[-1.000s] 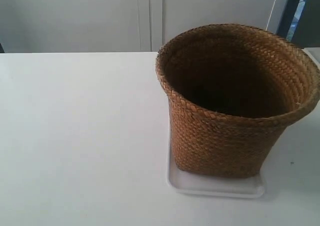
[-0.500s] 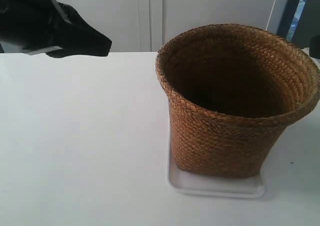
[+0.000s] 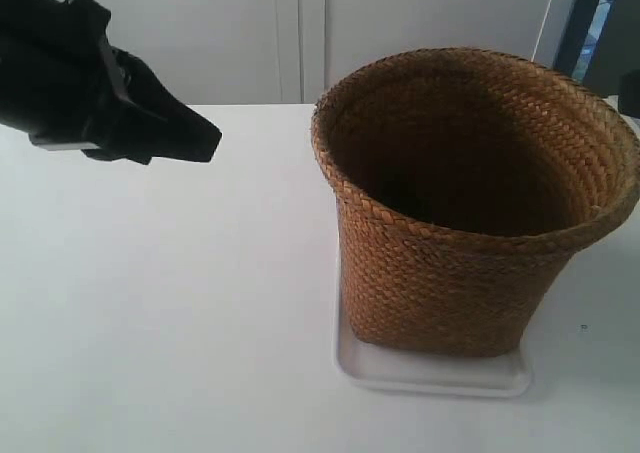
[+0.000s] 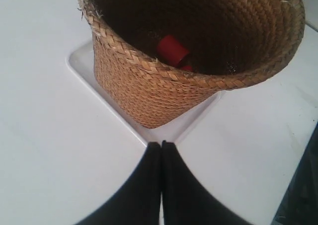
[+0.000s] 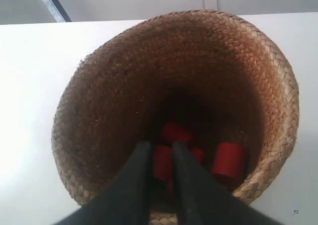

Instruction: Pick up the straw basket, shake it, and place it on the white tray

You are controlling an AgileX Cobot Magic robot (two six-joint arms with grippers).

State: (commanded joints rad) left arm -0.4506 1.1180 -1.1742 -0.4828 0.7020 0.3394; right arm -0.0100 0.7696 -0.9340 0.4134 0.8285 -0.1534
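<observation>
On my exterior feed the straw basket (image 3: 450,273) stands upright at 3 o'clock of the frame, its base sitting on the white tray (image 3: 432,378). A strip of the tray's rim shows at the basket's 6 o'clock and along its left side, and the rest is hidden under the base. Both rest on a white table (image 3: 170,303). The arm at the exterior view's left (image 3: 90,98) hangs over the table at 10 o'clock of the frame, well apart from the basket, with its dark tip pointing toward 3 o'clock.

Left wrist cam: left gripper (image 4: 161,144) has its two black fingers pressed flat together with nothing between them. It is outside the basket, near one tray corner, and touches neither.

Right wrist cam: right gripper (image 5: 160,145) looks down into the basket mouth. Its fingers are nearly together with a thin slit between them, and they hold the basket's rim. I can't tell how far above the bottom it sits.

Red cylinders (image 5: 228,159) lie on the basket floor; at least three, the exact count is unclear in the dark interior
</observation>
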